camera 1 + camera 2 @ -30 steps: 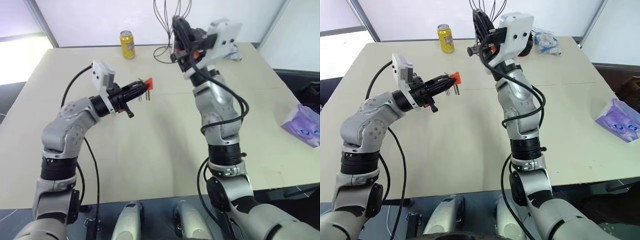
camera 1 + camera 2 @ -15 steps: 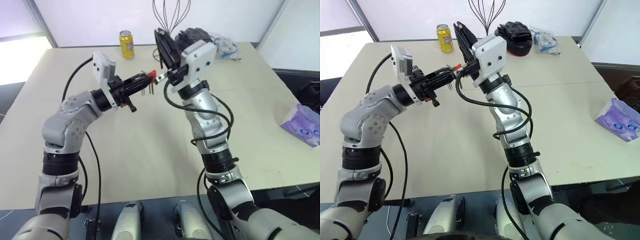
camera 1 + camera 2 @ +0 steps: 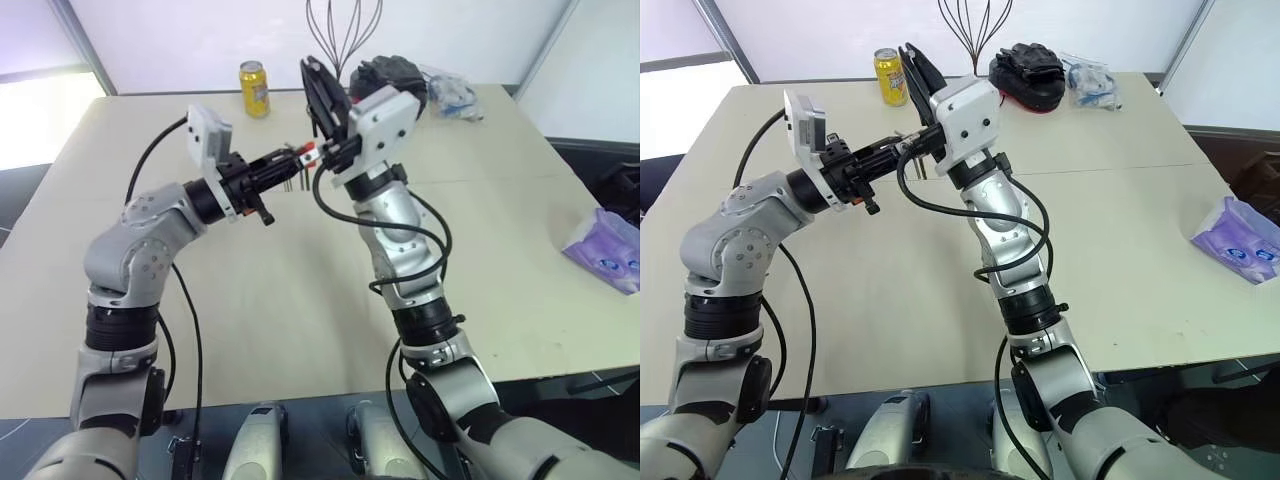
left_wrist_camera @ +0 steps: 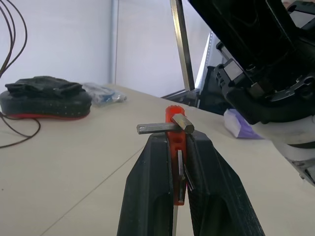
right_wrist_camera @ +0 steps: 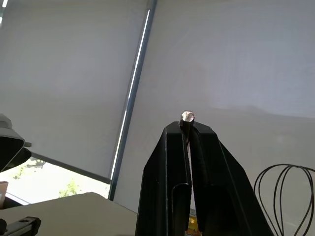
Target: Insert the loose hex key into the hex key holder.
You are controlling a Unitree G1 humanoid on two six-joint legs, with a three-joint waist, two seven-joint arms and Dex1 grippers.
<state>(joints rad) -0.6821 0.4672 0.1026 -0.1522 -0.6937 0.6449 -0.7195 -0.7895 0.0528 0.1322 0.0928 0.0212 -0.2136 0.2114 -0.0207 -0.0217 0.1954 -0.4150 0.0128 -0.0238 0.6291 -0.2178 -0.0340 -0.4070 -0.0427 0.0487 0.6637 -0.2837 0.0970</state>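
My left gripper (image 3: pixel 288 160) is shut on the orange-red hex key holder (image 4: pixel 173 118), held above the table with short grey keys (image 4: pixel 156 129) sticking out of it. My right gripper (image 3: pixel 310 68) points up and away, shut on the loose hex key (image 4: pixel 180 44). Its thin grey shaft runs down along the black fingers and ends just above the holder's top. In the right wrist view the key's round end (image 5: pixel 187 117) shows pinched at the fingertips. The two grippers stand close together, tips almost meeting over the far middle of the table.
A yellow can (image 3: pixel 254 88) stands at the table's (image 3: pixel 300 300) far edge. A black object with a red rim (image 3: pixel 1028 66) and a clear plastic bag (image 3: pixel 1092 82) lie at the far right, black wire loops (image 3: pixel 342 28) behind. A purple packet (image 3: pixel 605 252) sits on the table's right edge.
My right arm has swung left and a little down, rolling its wrist, so the key now stands right beside the holder. The left gripper has stayed about where it was with the holder.
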